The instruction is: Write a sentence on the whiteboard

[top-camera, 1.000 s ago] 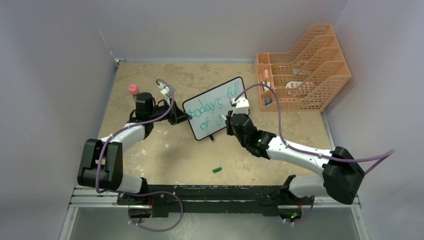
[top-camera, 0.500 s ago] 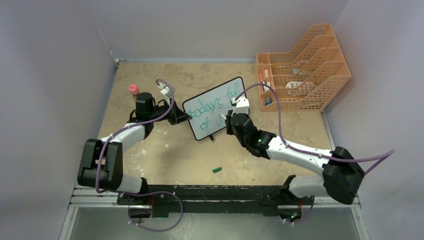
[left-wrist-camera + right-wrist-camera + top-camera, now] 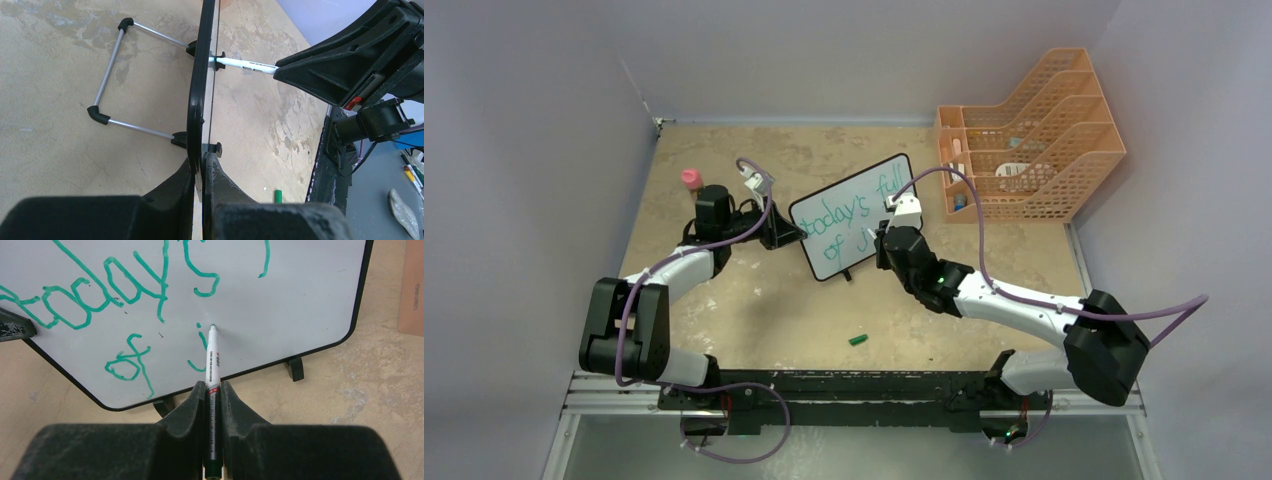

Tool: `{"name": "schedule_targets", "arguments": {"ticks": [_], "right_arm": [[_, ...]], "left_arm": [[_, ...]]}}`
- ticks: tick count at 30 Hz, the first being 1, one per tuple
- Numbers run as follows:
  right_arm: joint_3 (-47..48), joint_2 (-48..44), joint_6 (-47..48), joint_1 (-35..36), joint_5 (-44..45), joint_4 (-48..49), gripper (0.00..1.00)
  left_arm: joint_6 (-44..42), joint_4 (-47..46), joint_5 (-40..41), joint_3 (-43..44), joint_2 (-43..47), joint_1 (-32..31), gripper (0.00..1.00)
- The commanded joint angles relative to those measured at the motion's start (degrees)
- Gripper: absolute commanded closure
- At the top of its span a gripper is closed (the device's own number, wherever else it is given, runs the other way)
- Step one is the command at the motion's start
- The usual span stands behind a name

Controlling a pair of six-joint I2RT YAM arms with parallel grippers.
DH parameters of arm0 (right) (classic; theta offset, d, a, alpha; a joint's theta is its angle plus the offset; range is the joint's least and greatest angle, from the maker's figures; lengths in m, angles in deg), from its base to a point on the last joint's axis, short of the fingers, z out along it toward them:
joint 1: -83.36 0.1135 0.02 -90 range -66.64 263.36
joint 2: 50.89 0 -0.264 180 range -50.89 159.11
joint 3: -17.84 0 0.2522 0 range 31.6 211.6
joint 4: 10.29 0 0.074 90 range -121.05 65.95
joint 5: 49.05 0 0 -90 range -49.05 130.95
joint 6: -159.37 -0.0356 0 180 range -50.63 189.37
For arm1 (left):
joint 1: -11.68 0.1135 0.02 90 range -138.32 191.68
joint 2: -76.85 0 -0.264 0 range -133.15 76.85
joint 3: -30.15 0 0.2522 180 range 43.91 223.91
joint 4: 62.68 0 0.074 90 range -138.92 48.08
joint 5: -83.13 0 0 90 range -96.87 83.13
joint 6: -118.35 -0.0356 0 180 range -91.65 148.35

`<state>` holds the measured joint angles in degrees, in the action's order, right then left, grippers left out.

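The whiteboard [image 3: 854, 216] stands at the middle of the top view, left of the orange file rack [image 3: 1024, 140], and bears green writing: "today's full of j". The left gripper [image 3: 204, 161] pinches the board's edge between its fingers. The right gripper [image 3: 213, 387] clamps a white marker [image 3: 212, 352], whose tip seems to touch the surface just right of the "j". A small green piece [image 3: 858, 340] lies on the table [image 3: 754, 300] below centre.

Robot lab cell — blank walls [image 3: 534, 150] round tabletop [image 3: 754, 310], w/ 2 arms [image 3: 1014, 300] bolted to rail [image 3: 844, 383].
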<state>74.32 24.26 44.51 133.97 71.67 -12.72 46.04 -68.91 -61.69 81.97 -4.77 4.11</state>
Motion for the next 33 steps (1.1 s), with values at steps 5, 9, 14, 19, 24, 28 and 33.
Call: {"name": "schedule_targets", "arguments": {"ticks": [5,9,14,19,24,28,33], "right_arm": [[-0.04,-0.46,-1.06,-0.18,-0.72,0.89,1.00],[-0.48,-0.97,-1.35,-0.16,-0.86,-0.21,1.00],[-0.70,-0.89,-1.82,-0.18,-1.18,-1.20,1.00],[-0.88,-0.51,-2.05,-0.16,-0.83,-1.65,1.00],[-0.59,0.01,-3.14,-0.26,1.42,-2.70,1.00],[-0.24,-0.33,-3.59,-0.25,3.30,-2.55,1.00],[0.32,-0.45,-3.15,-0.29,4.62,-1.87,1.00]], "left_arm": [[-1.78,-0.67,-0.50,2.02,0.86,-0.25,1.00],[-1.87,-0.67,-0.46,2.01,0.86,-0.25,1.00],[-1.87,-0.58,-0.30,2.10,0.85,-0.25,1.00],[-1.90,-0.49,-0.28,2.10,0.90,-0.25,1.00],[-1.96,-0.49,-0.35,2.10,0.95,-0.25,1.00],[-1.93,-0.49,-0.45,2.10,0.94,-0.25,1.00],[-1.87,-0.49,-0.54,2.11,1.01,-0.25,1.00]]}}
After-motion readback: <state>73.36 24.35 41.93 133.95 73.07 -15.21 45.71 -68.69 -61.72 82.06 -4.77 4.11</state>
